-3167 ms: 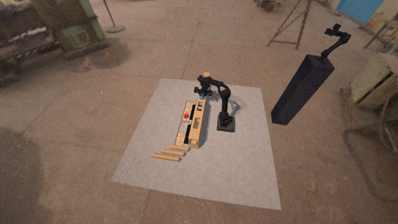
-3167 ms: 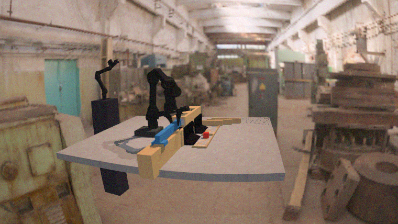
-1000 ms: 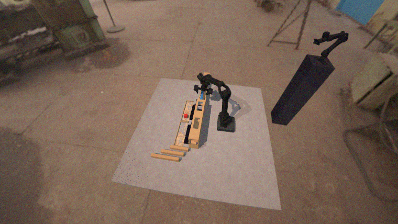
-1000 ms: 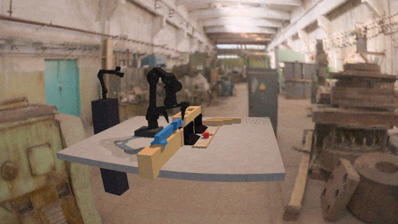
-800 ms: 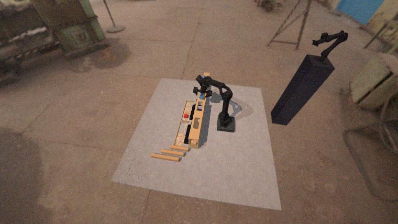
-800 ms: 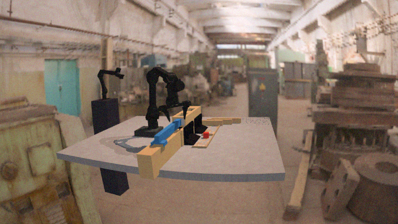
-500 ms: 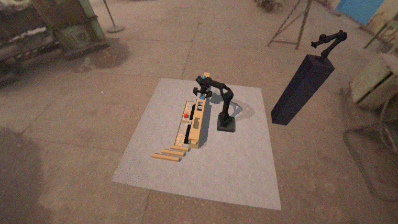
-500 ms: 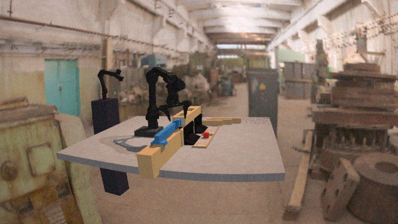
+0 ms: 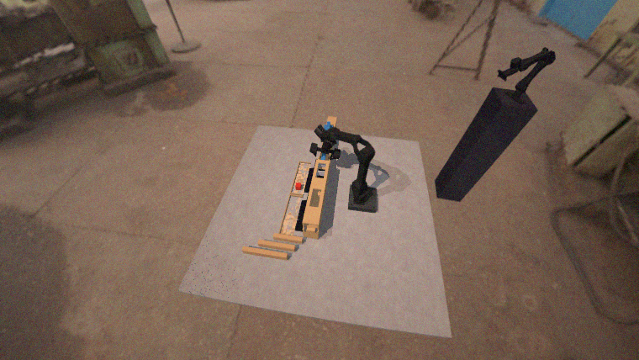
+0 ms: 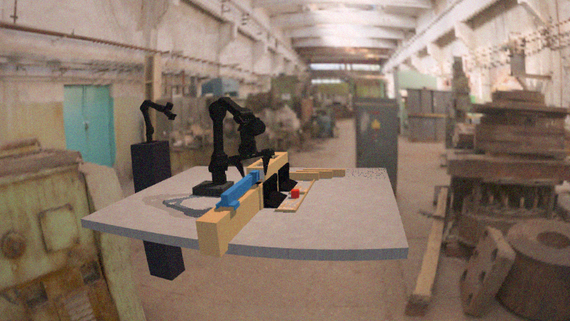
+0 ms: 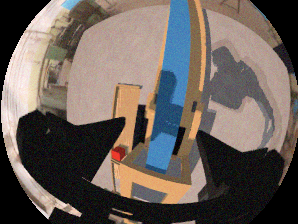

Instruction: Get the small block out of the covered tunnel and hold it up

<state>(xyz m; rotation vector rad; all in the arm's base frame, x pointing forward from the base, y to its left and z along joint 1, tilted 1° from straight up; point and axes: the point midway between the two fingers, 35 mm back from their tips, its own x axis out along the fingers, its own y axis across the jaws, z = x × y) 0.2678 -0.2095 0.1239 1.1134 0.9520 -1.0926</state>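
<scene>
A small red block lies in the low side tray beside the wooden tunnel. The long blue sliding piece lies along the wooden rail, with its near end at the tunnel's mouth. My gripper is wide open and empty, its fingers on either side of the blue piece's tunnel end. The block is away from the fingers.
Black flaps stand along the tunnel's tray side. Wooden rods lie beyond the tunnel's far end. The rail overhangs the table edge. A second arm stands on a dark pillar off the table.
</scene>
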